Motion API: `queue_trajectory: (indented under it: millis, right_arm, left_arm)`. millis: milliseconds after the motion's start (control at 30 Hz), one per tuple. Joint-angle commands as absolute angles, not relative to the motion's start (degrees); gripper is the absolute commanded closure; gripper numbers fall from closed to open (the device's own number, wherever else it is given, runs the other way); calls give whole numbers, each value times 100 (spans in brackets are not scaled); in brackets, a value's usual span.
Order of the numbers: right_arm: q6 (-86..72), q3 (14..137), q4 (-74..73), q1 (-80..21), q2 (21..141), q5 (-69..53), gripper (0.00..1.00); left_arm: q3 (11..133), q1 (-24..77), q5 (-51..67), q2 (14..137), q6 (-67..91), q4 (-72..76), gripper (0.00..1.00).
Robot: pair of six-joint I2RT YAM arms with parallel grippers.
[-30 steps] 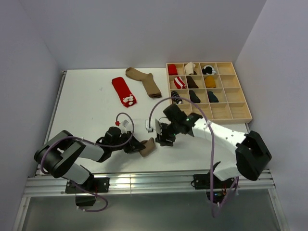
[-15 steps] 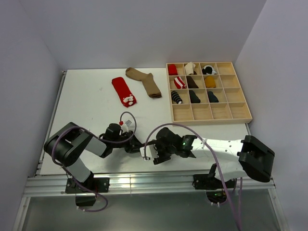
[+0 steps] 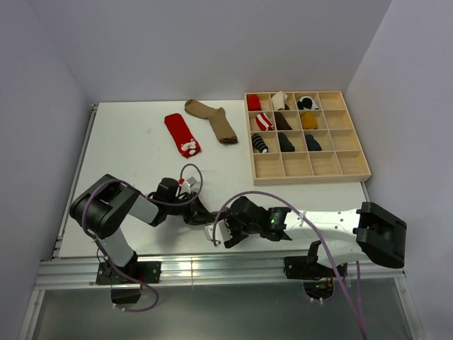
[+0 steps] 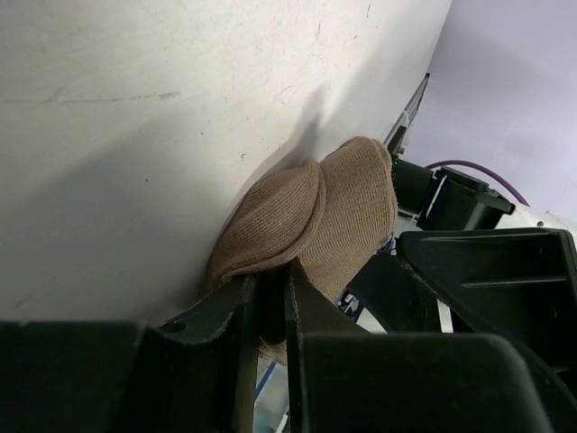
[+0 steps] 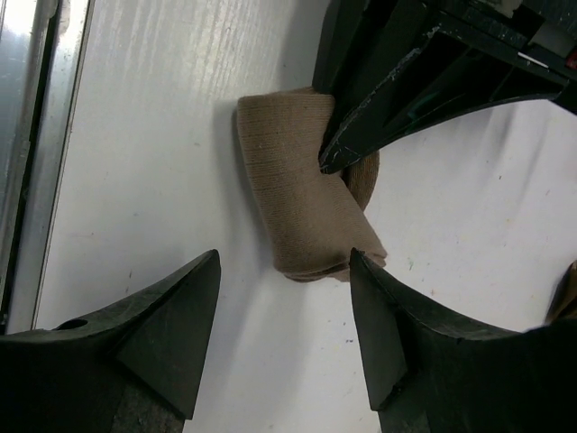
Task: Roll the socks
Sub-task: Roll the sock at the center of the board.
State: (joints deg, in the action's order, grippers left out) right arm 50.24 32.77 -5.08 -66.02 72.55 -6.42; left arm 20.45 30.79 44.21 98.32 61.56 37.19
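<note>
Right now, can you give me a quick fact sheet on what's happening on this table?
Left gripper: shut on the folded tan sock
Right gripper: open, above that sock
Lying flat at the far side: red sock, brown sock
Wooden tray: rolled socks in several compartments

Rolled sock [image 5: 302, 203]: plain tan-brown, fine ribbed knit. Red sock [image 3: 182, 134]: red with a white motif at one end. Brown sock [image 3: 212, 120]: plain brown. Table [image 3: 127, 142]: white. Compartment tray [image 3: 311, 178]: pale wood; rolls inside are red, cream, mustard, dark green, red-and-white and black-and-white striped. Left gripper [image 4: 273, 290] and right gripper [image 5: 284, 260]: black.
</note>
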Motion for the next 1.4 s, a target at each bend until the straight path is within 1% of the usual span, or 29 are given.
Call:
queue_trajectory:
  millis: [0, 300, 467, 567, 633, 700, 800, 867, 900, 1000, 1067, 1233, 1367]
  right_arm:
    - [5133, 3348, -229, -6706, 7320, -519, 34]
    - [5291, 3524, -44, -6724, 7795, -483, 35]
    - [5247, 3630, -44, -6724, 7936, -518, 39]
    - [5160, 3814, -271, -6724, 8077, -588, 45]
    - [5124, 3998, -438, -6715, 8244, -624, 58]
    - [5098, 4078, -650, -6724, 8340, -685, 67]
    - [5089, 4402, -1150, -6706, 8489, -799, 74]
    - [5036, 4596, -1684, -6680, 8595, -913, 75]
    - [5001, 4788, -1861, -6654, 8718, -975, 76]
    - [4948, 5096, -2495, -6504, 8972, -1221, 76]
    - [4922, 5194, -2776, -6373, 9087, -1370, 76]
    - [4931, 5546, -3295, -6144, 9421, -1555, 77]
    - [4939, 5590, -3436, -6108, 9624, -1512, 77]
  left_arm:
    - [1828, 3103, 4052, 10239, 5546, 2364, 100]
    - [1811, 3103, 4183, 10310, 5607, 2452, 100]
    - [1793, 3111, 4306, 10362, 5678, 2593, 100]
    - [1793, 3111, 4359, 10406, 5713, 2680, 100]
    - [1802, 3111, 4359, 10398, 5704, 2654, 100]
    - [1802, 3120, 4351, 10345, 5695, 2619, 100]
    - [1880, 3111, 4281, 10213, 5635, 2436, 100]
    - [2029, 3103, 3965, 9968, 5459, 2155, 100]
    - [2091, 3111, 3825, 9854, 5406, 1866, 99]
    - [2276, 3103, 3358, 9397, 5291, 1522, 90]
    - [2364, 3103, 3078, 9098, 5326, 1477, 80]
    - [2364, 3041, 2874, 8737, 5432, 1801, 66]
    - [2391, 2997, 2971, 8640, 5432, 1960, 61]
